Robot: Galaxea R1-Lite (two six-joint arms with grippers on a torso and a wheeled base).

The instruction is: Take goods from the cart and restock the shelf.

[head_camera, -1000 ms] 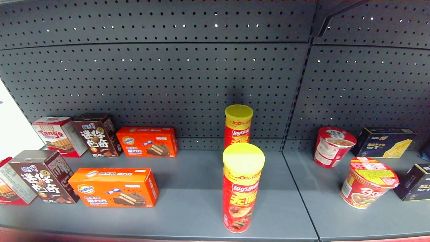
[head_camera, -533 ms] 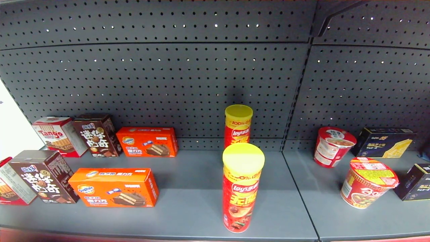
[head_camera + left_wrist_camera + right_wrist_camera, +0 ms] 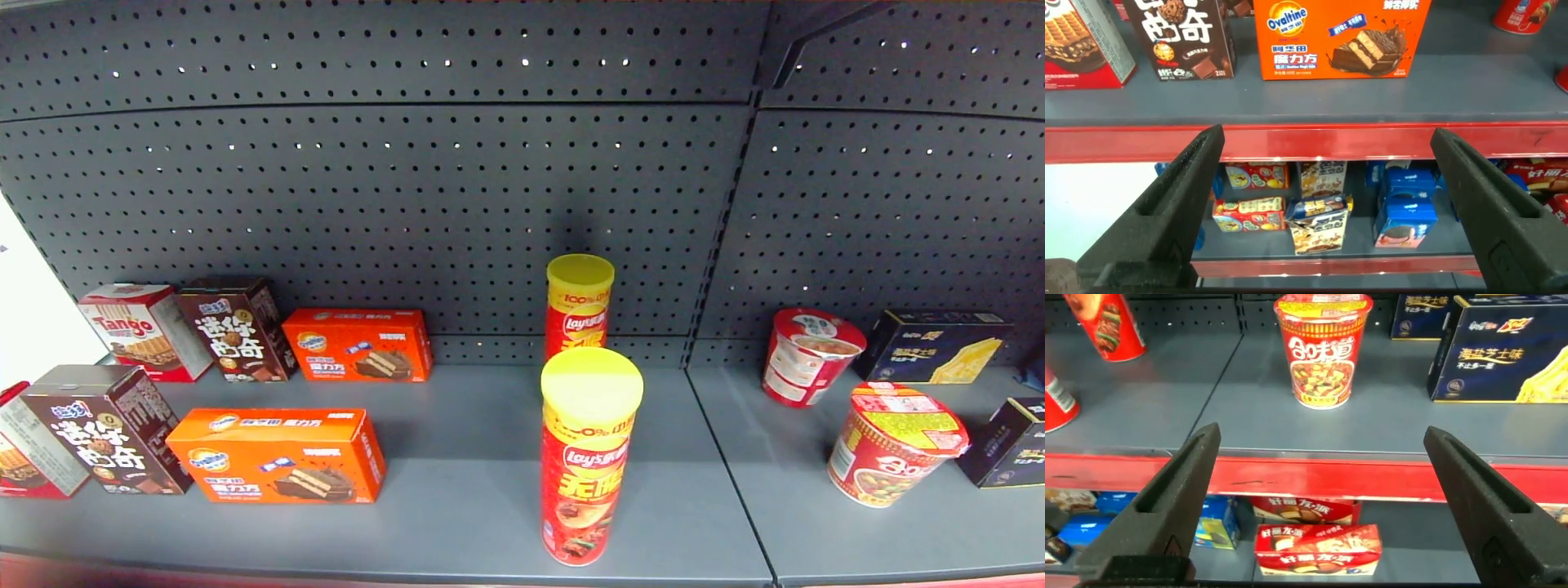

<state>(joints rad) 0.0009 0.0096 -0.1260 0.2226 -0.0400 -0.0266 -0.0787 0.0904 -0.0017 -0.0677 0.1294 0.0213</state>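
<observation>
**L gripper (image 3: 1327, 139), R gripper (image 3: 1322, 434): both agape, nothing held**

Black fingers of each are spread wide w/ no item between them. Each gripper faces the red front edge strip (image 3: 1110, 143) of the grey metal shelf (image 3: 457, 498).

Head cam, top tier:
- Centre: tall red chip can w/ yellow lid (image 3: 589, 465) upright near the front. Second chip can (image 3: 579, 306) upright behind it, by the dark perforated back panel (image 3: 408, 204).
- Robot's L, front: orange rectangular carton (image 3: 277, 456), w/ brown biscuit box (image 3: 106, 429) just beside it.
- Robot's L, rear: matching orange carton (image 3: 357, 345), another brown box (image 3: 237, 328), and red-and-white wafer box (image 3: 143, 331) against that.
- Robot's R, past the shelf joint: red noodle cup w/ printed lid (image 3: 894, 445) near the front, red-and-white cup (image 3: 808, 355) behind it.
- Far R: dark blue carton (image 3: 935, 347) at rear, another dark blue box (image 3: 1004, 445) at the edge.

Wrist cams vs head cam:
- L wrist cam adds the tier below the strip: small mixed snack boxes (image 3: 1319, 224) and blue packs (image 3: 1404, 220). Above the strip it has the front orange carton and brown box.
- R wrist cam adds red flat cartons (image 3: 1319, 543) on that lower tier. It also confirms the noodle cup stands upright, w/ a dark blue carton near it.
- Head cam supplies the back panel and the rear row.
</observation>
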